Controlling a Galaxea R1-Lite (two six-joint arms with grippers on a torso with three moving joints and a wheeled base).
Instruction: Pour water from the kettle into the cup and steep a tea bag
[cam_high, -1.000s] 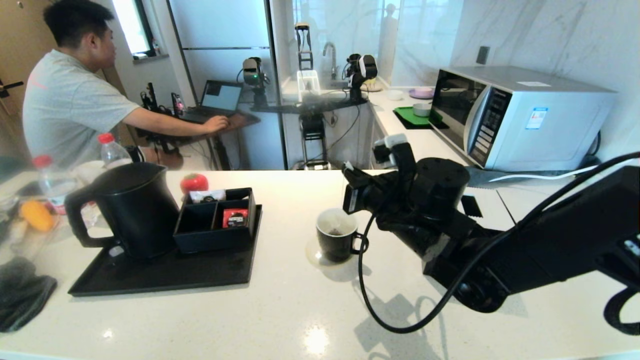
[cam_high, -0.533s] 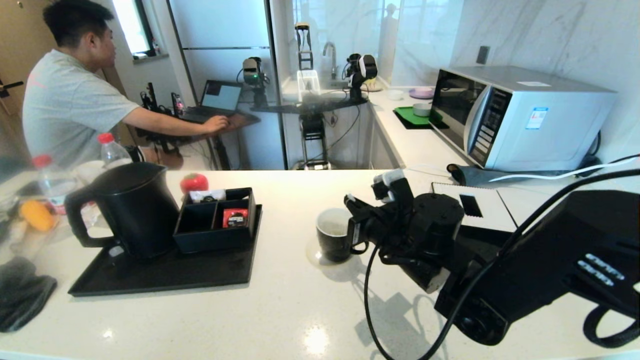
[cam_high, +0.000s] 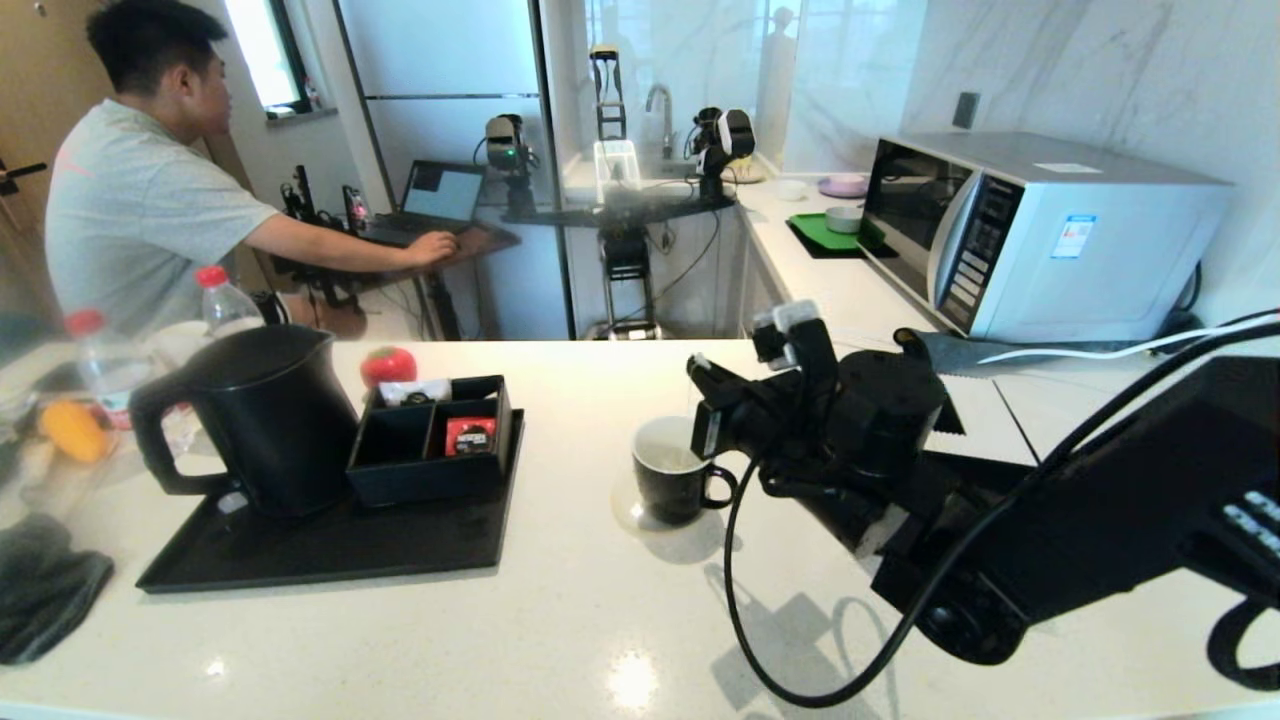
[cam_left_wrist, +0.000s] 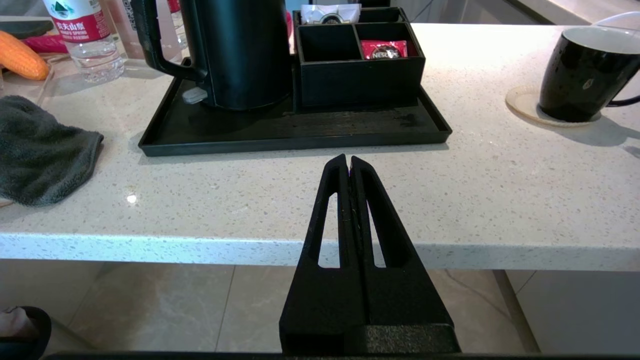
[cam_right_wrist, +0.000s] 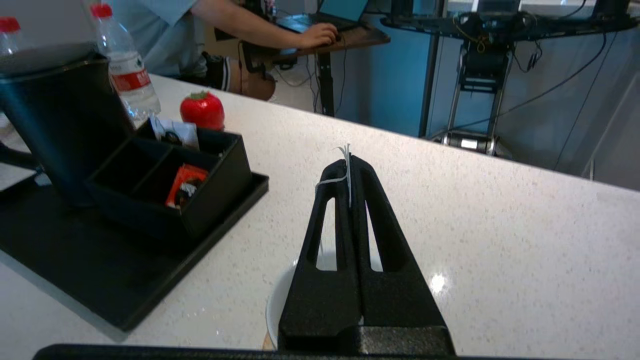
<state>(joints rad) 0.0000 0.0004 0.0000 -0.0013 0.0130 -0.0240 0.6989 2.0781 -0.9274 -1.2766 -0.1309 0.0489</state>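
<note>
Centre-right of the head view, the right gripper (cam_high: 697, 365) hangs just above the cup (cam_high: 676, 482), arm coming in from the lower right corner. Right wrist view: fingers pressed together, pinching a thin white string (cam_right_wrist: 346, 170) at the tips; the string's frayed end sticks out past the tips and a short loop runs over one finger. Tea bag pouch itself can't be made out. The cup's white rim shows below the fingers in the right wrist view, bottom centre of frame.

Cup sits on a pale round coaster (cam_high: 636, 512) on the white counter (cam_high: 560, 640), handle pointing toward frame right, well apart from the black tray (cam_high: 330, 550) at centre-left. Kettle (cam_high: 265, 415) stands upright on the tray's left part, handle toward frame left. Compartment box (cam_high: 430, 440) sits just beside the kettle on the tray, w/ a red sachet (cam_high: 470, 435) in one front cell and a white packet in a back cell.

Left gripper (cam_left_wrist: 349, 165) shows only in the left wrist view, bottom centre, fingers closed w/ nothing between them, parked off the counter's near edge, facing the tray.

Also: grey cloth (cam_high: 40, 585) at lower left, red tomato-like item (cam_high: 388, 365) behind the box, water bottle (cam_high: 225, 300) at left, microwave (cam_high: 1040, 235) at upper right, person (cam_high: 150, 190) at a laptop at upper left.
</note>
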